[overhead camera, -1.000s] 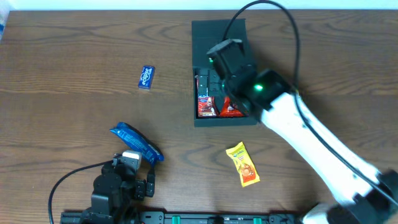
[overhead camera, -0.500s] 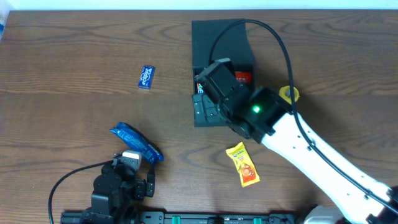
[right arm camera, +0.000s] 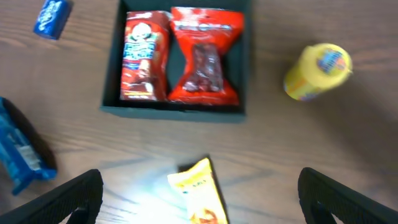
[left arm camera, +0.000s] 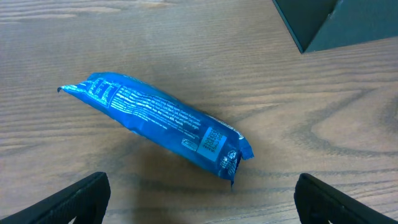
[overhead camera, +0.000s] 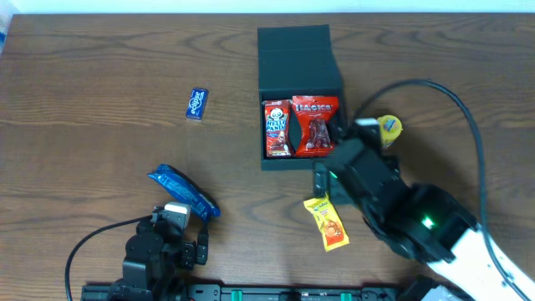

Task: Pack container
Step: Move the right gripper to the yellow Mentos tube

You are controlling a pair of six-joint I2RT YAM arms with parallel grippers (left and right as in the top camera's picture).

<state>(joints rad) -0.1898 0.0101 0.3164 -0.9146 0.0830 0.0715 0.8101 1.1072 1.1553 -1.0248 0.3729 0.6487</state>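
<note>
Both the left end effector [left arm camera: 202,200] and right end effector [right arm camera: 202,198] gape wide, gripping nothing.

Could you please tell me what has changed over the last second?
The right gripper, open and empty, drew back off the container toward the robot, uncovering two red packets inside; it now hovers above the yellow packet. The left gripper and both blue packets stayed put.

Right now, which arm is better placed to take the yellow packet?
Right: the right gripper hangs open over the yellow packet near the container; the left gripper is over the blue packet.
</note>
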